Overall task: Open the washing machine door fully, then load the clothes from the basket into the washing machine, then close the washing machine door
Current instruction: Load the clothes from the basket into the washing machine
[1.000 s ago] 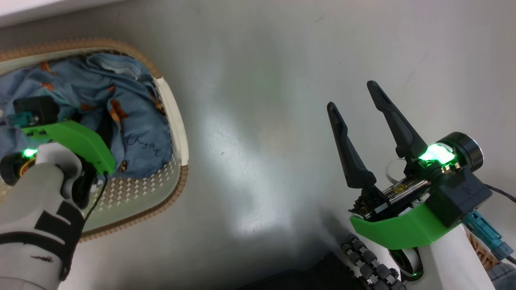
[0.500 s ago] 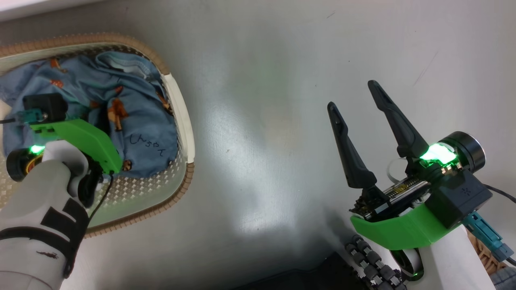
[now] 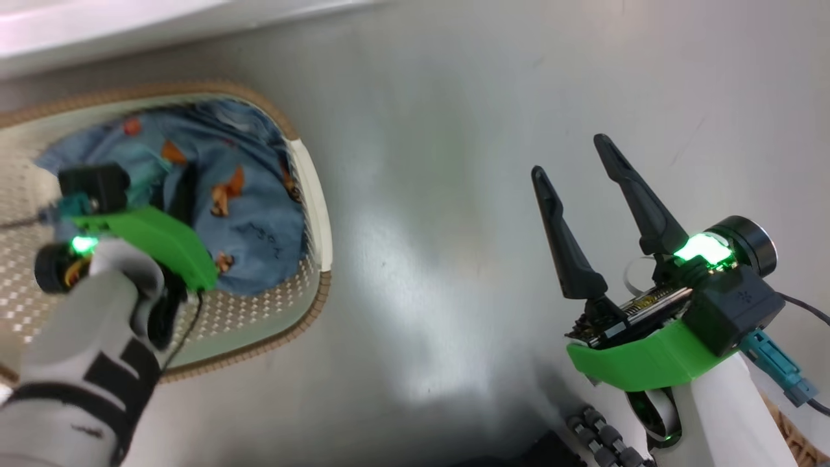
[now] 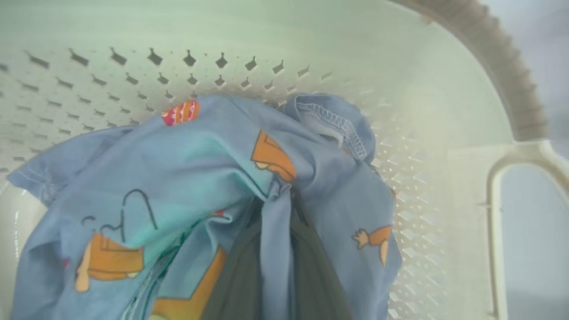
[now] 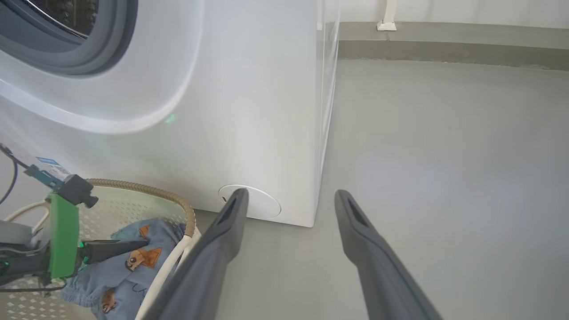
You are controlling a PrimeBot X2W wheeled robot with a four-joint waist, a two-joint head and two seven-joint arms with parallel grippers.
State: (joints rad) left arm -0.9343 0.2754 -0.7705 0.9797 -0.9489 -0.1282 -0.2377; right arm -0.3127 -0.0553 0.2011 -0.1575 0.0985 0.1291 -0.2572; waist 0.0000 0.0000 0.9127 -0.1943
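The cream basket [image 3: 319, 214] with its brown rim stands on the floor at the left, holding the light blue clothes [image 3: 259, 214]. My left gripper [image 3: 183, 194] reaches down into the basket. In the left wrist view its dark fingers [image 4: 240, 275] pinch a bunched fold of the clothes [image 4: 178, 178]. The right wrist view shows the left gripper [image 5: 133, 245] shut on the clothes [image 5: 133, 271]. My right gripper [image 3: 567, 155] hovers open and empty over the floor, pointing at the washing machine [image 5: 249, 111] corner. The washing machine door is out of view.
The machine's grey rubber gasket [image 5: 75, 53] and open drum mouth sit above the basket [image 5: 146, 192]. Bare grey floor [image 5: 444, 155] runs right of the machine to a wall skirting [image 5: 444, 46]. My base's roller wheel [image 3: 603, 434] is at the lower right.
The left gripper's fingers have closed on a fold of the clothes, and the fabric has bunched up around them. The head camera shifted a little. The right gripper has stayed open and still.
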